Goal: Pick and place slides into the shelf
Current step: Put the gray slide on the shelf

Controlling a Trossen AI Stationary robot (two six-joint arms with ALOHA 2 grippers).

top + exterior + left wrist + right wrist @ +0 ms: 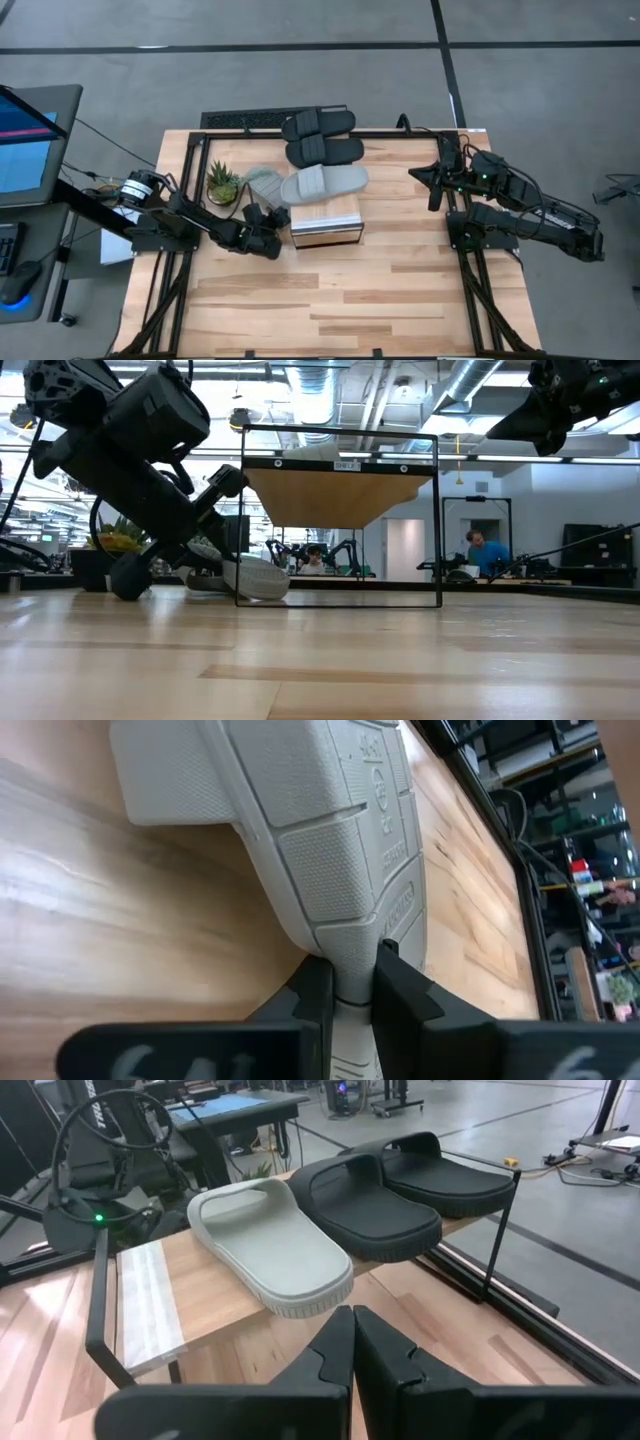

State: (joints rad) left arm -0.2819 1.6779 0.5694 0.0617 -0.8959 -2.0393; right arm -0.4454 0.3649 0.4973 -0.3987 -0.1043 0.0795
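High view shows the long light-wood shelf [325, 222] with its silvery front edge standing mid-table on the pale wooden table [350, 300]. One pale grey-green slide sandal [325, 184] and two black slide sandals [322, 138] lie in a row on top of the shelf, the black pair toward the far edge. A second pale grey-green slide sandal [330, 830] lies on the table beside the shelf's left end, next to a small potted plant [222, 184]. The left gripper [347, 990] is low at that sandal, and its fingers [315, 1000] are pinching the sandal's edge, seen closely in the left wrist view. The right gripper [353, 1342] is raised over the table's right side, away from the shelf, with its fingers pressed together on nothing.
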